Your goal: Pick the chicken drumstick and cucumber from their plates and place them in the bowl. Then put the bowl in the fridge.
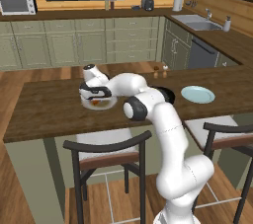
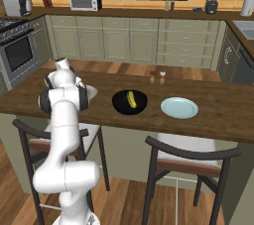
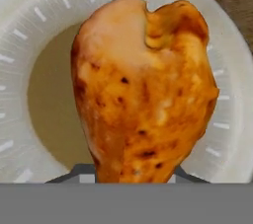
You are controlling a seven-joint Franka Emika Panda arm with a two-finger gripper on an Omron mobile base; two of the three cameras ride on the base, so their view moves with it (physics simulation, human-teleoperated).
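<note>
Item, cucumber (image 2: 131, 99): lies inside the black bowl (image 2: 120, 104) on the wooden tabletop (image 2: 218, 115), so this half of the loading reads as done. Item, chicken drumstick (image 3: 143, 90): on the cream-white plate (image 3: 34, 30) with the brownish centre, directly under the hand, its tapered end toward the finger tips in the hand view; from the left base view it shows as a small orange-brown lump (image 1: 95, 103) on the same plate (image 1: 109, 104), below the gripper (image 1: 96, 100). Jaws: drawn in close on either side of the narrow end of the drumstick, apparently closing on it; whether they bear firmly on it cannot be told, since the tips are mostly hidden behind the meat. The drumstick is judged not yet lifted, as it sits low against the plate. Item, second plate (image 2: 179, 107): pale blue-green, bare, on the tabletop to the far side of the bowl from the arm. Outstanding, by judgement: secure and raise the drumstick, carry it across to the bowl, which stands near the cream-white plate, release it beside the cucumber, then take up the loaded bowl and set it in the fridge. Roughly a third to a half complete.
</note>
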